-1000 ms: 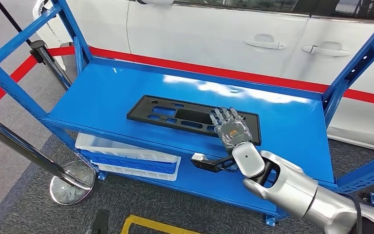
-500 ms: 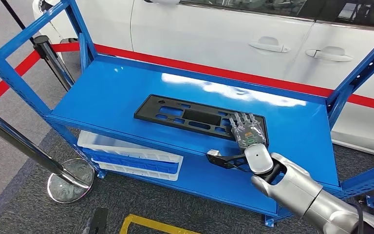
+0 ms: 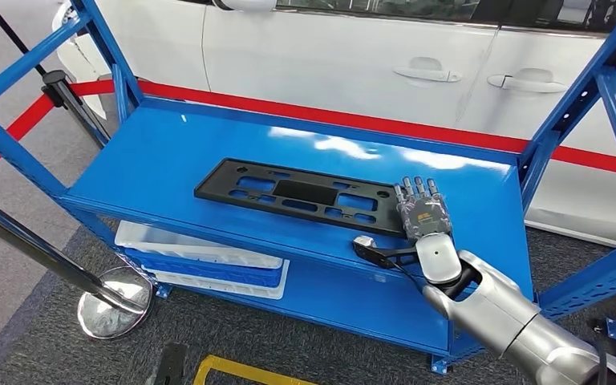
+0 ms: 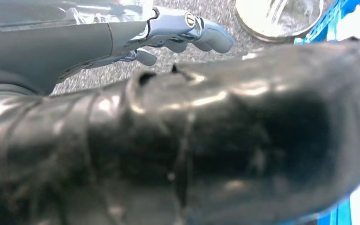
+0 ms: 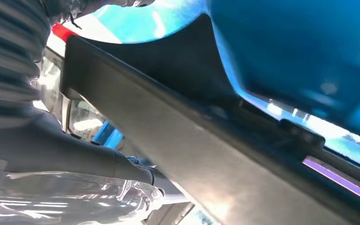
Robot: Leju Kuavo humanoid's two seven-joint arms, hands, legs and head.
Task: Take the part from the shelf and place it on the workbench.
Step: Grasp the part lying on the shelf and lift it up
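The long black part (image 3: 305, 195) looks light, thin and a bit flexy, so it's probably best gripped mid-length, though the right hand (image 3: 423, 216) is laid at its end with fingers straight, grip can't be told.

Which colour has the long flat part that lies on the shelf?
The part is black, seen best in the head view.

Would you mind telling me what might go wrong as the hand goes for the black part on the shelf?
The right hand sits at one far end of the long black part, so lifting there may let the other end sag or twist loose. The part lies near the blue shelf front edge and could slide off.
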